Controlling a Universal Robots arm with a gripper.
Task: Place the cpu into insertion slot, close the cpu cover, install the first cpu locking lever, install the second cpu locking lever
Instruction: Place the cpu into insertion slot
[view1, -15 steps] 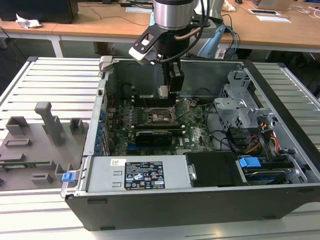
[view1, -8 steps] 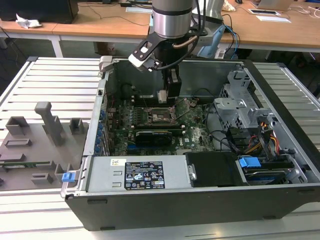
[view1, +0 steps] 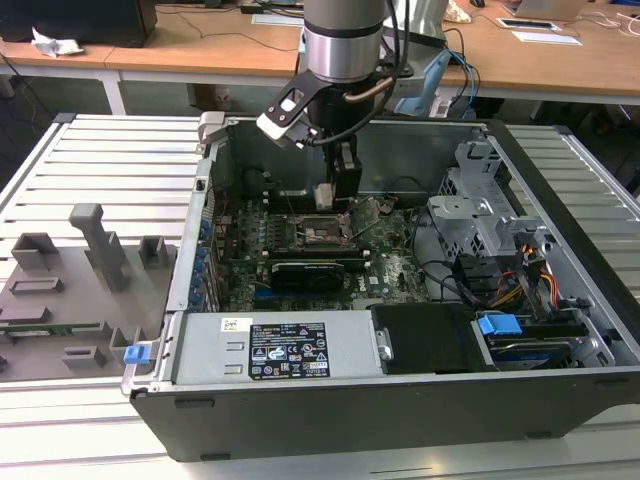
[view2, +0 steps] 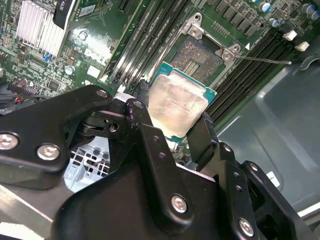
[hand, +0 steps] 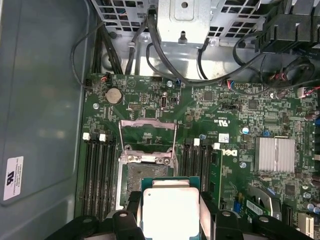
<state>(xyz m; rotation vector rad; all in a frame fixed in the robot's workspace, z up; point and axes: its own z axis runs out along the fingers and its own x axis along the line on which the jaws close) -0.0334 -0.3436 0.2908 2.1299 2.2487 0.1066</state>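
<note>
The gripper (view2: 175, 117), fingers pinching the cpu (view2: 177, 102) by its edges, hangs over the open socket (view2: 197, 60), at twelve o'clock from the black expansion card (view1: 310, 270) in the exterior view. The cpu cover (hand: 148, 121) stands raised; the cpu hides part of the socket.

Can't see cpu (hand: 171, 210) near rim, cut by frame edge in first wrist view; sides tucked bhd fingers (view2: 150, 145) in second wrist view; socket (hand: 131, 179) partly under cpu
</note>
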